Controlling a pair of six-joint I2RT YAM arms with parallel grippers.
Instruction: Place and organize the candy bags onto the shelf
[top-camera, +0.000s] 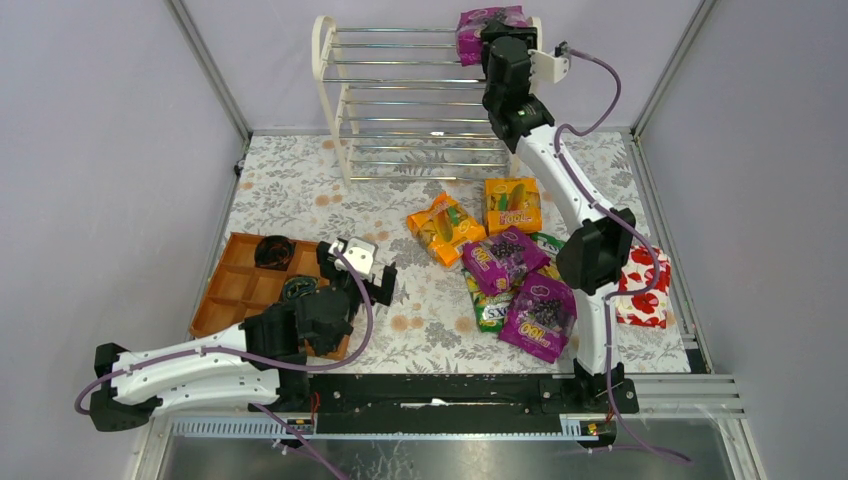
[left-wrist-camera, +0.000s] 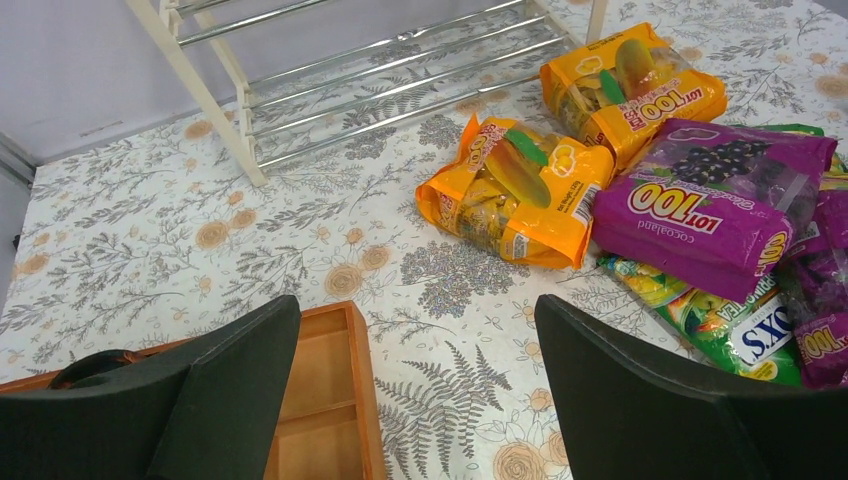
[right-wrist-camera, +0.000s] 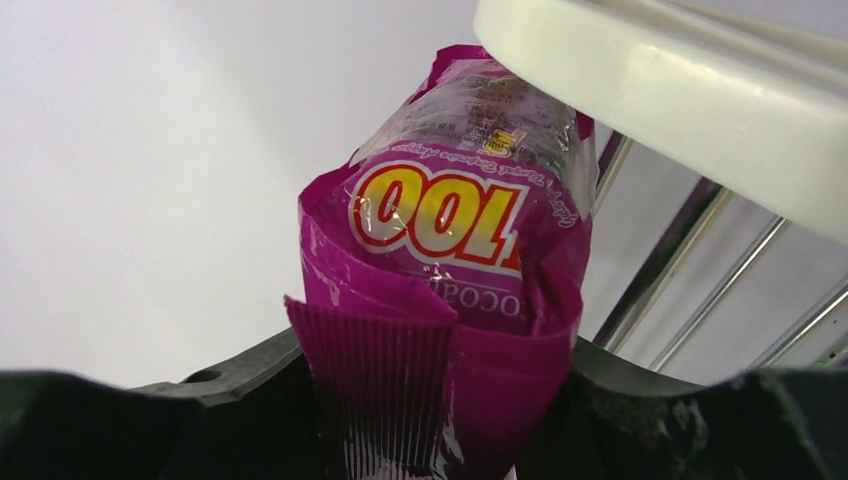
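Observation:
My right gripper (top-camera: 497, 42) is raised to the top tier of the white shelf (top-camera: 420, 100), at its right end, opening around the crimped end of a purple candy bag (right-wrist-camera: 450, 220) that rests on the top rods (right-wrist-camera: 700, 260) beside the white side panel (right-wrist-camera: 680, 90). On the table lie two orange candy bags (top-camera: 445, 228) (top-camera: 512, 205), two purple ones (top-camera: 503, 258) (top-camera: 540, 316) and two green-yellow ones (top-camera: 488, 308) partly under them. My left gripper (left-wrist-camera: 417, 305) hangs open and empty over the table beside the wooden tray, left of the pile.
A brown wooden compartment tray (top-camera: 235, 285) with dark round items sits at the left, under my left arm. A red bag with white flowers (top-camera: 645, 290) lies at the right edge, behind the right arm. The shelf's lower rods (left-wrist-camera: 380, 85) stand at the table's back.

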